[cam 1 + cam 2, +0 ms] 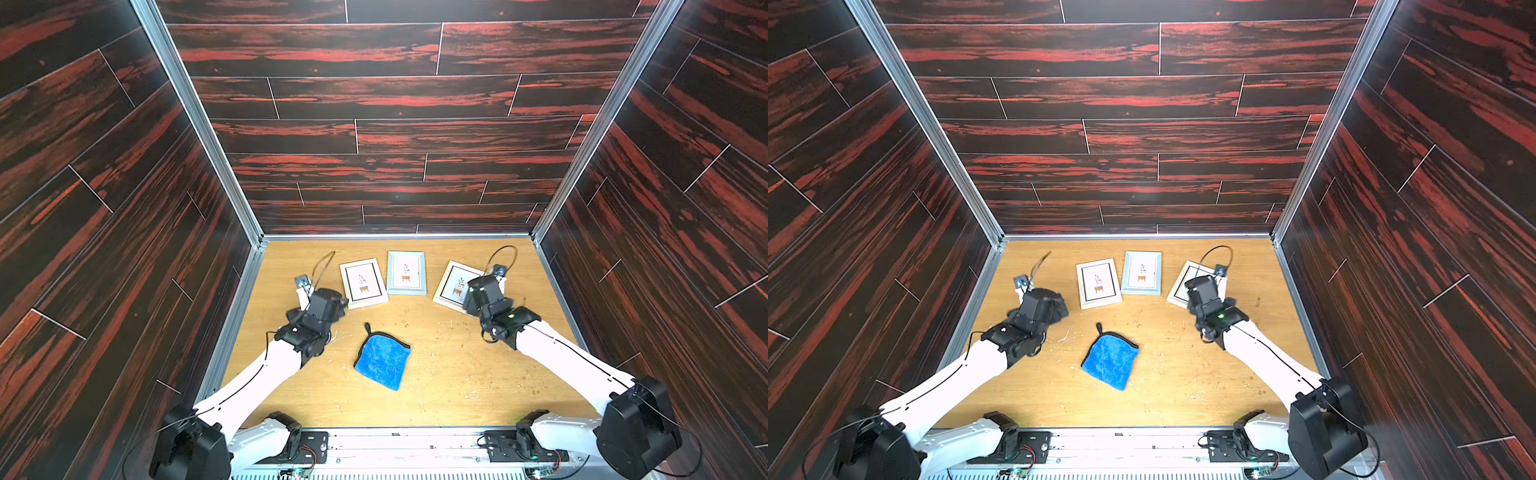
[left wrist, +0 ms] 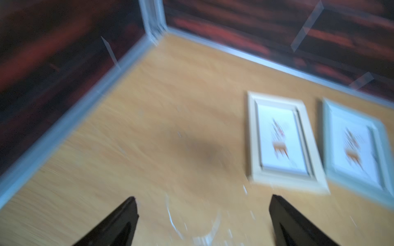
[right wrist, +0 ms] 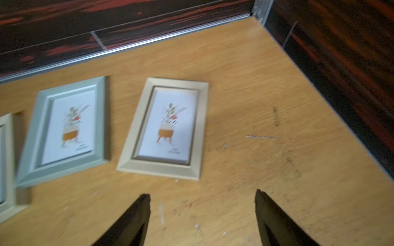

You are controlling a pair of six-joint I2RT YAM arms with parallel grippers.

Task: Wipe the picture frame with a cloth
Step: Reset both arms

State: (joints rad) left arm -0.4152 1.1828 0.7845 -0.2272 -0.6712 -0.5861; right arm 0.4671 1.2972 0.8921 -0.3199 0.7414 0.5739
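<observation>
Your cloth (image 1: 382, 359) (image 1: 1111, 359) lies flat on the counter (image 1: 457, 386), about midway between the two arms and nearer the base than the frames. Its black loop points toward the frames, and nothing touches it.

Three frames lie face up in a row near the back wall: the cream left frame (image 1: 363, 283) (image 2: 281, 140), the pale blue middle frame (image 1: 406, 272) (image 3: 64, 130) and the cream right frame (image 1: 451, 282) (image 3: 166, 127), which is turned at an angle.

Your left jaws stand wide apart and hold nothing. They are over bare counter just beside the left frame, though that wrist view is blurred. Your right jaws are also apart and empty, with their tips over the counter just short of the right frame. In both top views that arm hides part of the right frame. Pale specks and scratches (image 3: 262, 137) litter the counter.
</observation>
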